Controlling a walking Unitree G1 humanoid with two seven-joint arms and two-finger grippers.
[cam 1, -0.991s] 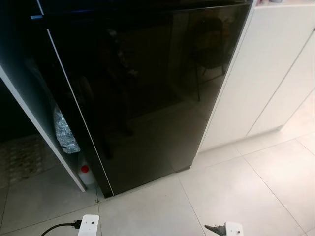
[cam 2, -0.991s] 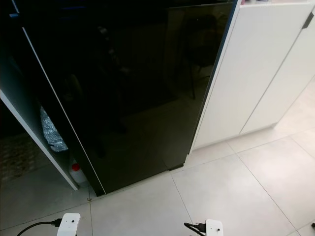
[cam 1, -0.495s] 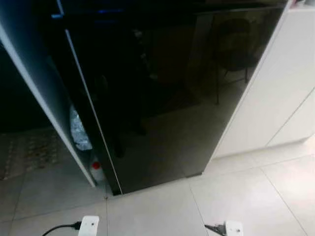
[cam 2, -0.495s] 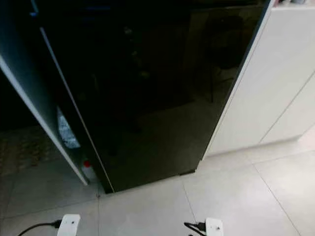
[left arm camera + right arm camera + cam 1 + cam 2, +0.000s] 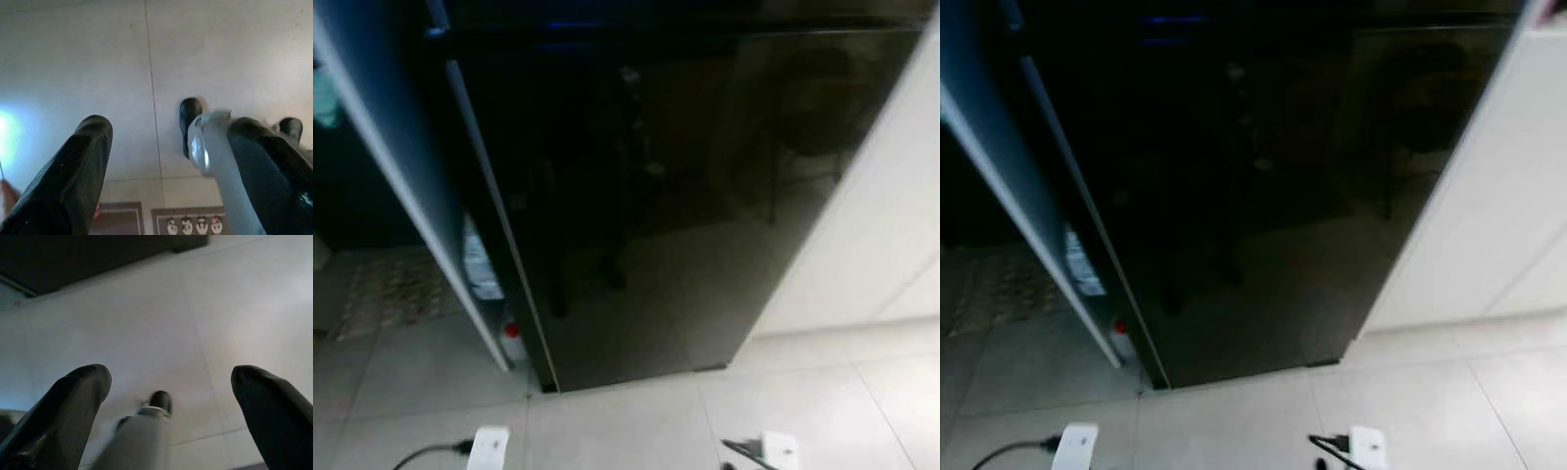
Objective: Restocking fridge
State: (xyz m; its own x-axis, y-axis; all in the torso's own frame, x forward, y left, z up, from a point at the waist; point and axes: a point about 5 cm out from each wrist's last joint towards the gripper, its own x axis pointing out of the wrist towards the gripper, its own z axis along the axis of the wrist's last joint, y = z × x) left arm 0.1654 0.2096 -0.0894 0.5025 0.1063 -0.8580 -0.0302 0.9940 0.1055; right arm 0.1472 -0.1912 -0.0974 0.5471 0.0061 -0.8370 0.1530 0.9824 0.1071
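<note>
- The view is swinging left and blurring; the robot is turning toward the black fridge (image 5: 636,196), whose door is closed.
- Left gripper (image 5: 166,161) and right gripper (image 5: 168,396) are hanging spread and empty; nothing to stock is in hand.

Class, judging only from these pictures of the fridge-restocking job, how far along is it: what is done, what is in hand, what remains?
Done: nothing that shows; the black fridge door looks closed.

In hand: nothing. The left gripper and right gripper hang open over the tiled floor, carrying nothing.

Left: the whole restocking. A red-capped bottle stands on the floor in the gap beside the fridge.
</note>
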